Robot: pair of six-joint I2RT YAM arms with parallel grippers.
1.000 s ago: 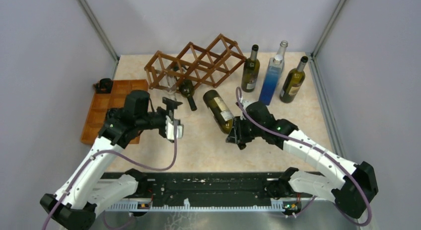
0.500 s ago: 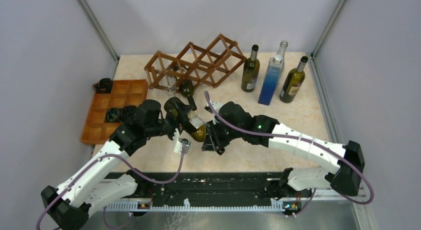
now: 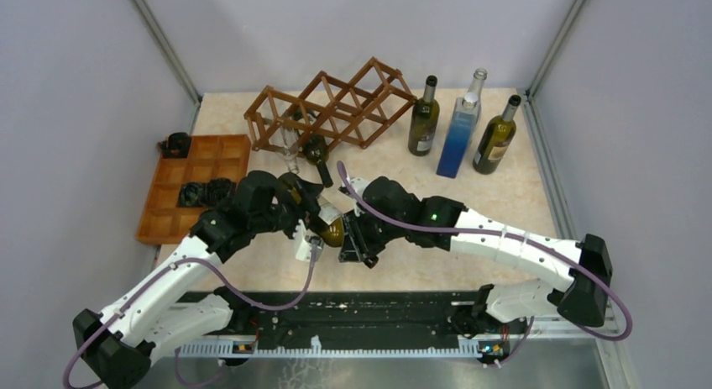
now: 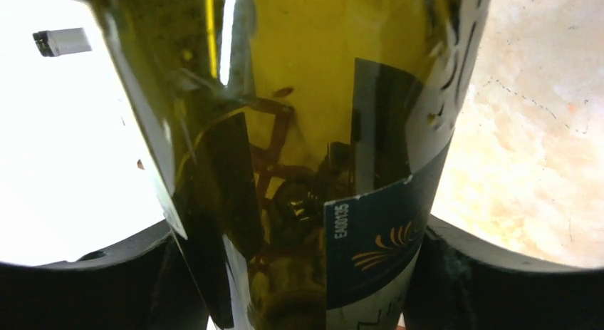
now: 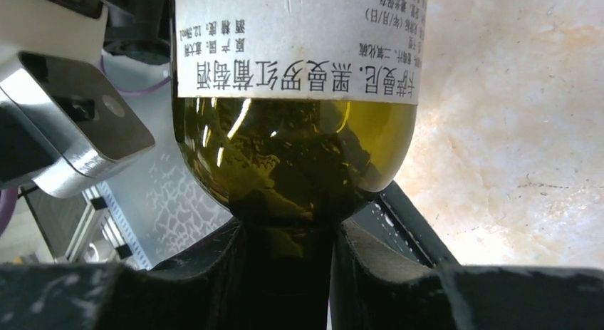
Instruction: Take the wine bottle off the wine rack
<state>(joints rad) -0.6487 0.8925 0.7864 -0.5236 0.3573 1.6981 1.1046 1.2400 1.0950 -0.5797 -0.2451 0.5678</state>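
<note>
The wine bottle (image 3: pixel 312 209), olive-green with a white label, hangs above the table in front of the wine rack (image 3: pixel 332 107), a reddish-brown lattice at the back. My right gripper (image 3: pixel 349 238) is shut on its neck (image 5: pixel 288 266), with the bottle's shoulder (image 5: pixel 292 152) just beyond the fingers. My left gripper (image 3: pixel 295 206) reaches in from the left. In the left wrist view, its jaws press both sides of the bottle's body (image 4: pixel 299 130), and the left gripper (image 4: pixel 303 269) is shut on it.
A dark bottle (image 3: pixel 316 156) and a clear one (image 3: pixel 290 152) lie in the rack's lower cells. Four bottles stand at back right: green (image 3: pixel 424 116), blue (image 3: pixel 458 133), clear, green (image 3: pixel 495 137). An orange compartment tray (image 3: pixel 180 212) with small dark objects (image 3: pixel 206 191) lies left.
My right gripper carried the bottle left and nearer. My left arm came down a little to meet it, and its open jaws closed onto the bottle's body.
</note>
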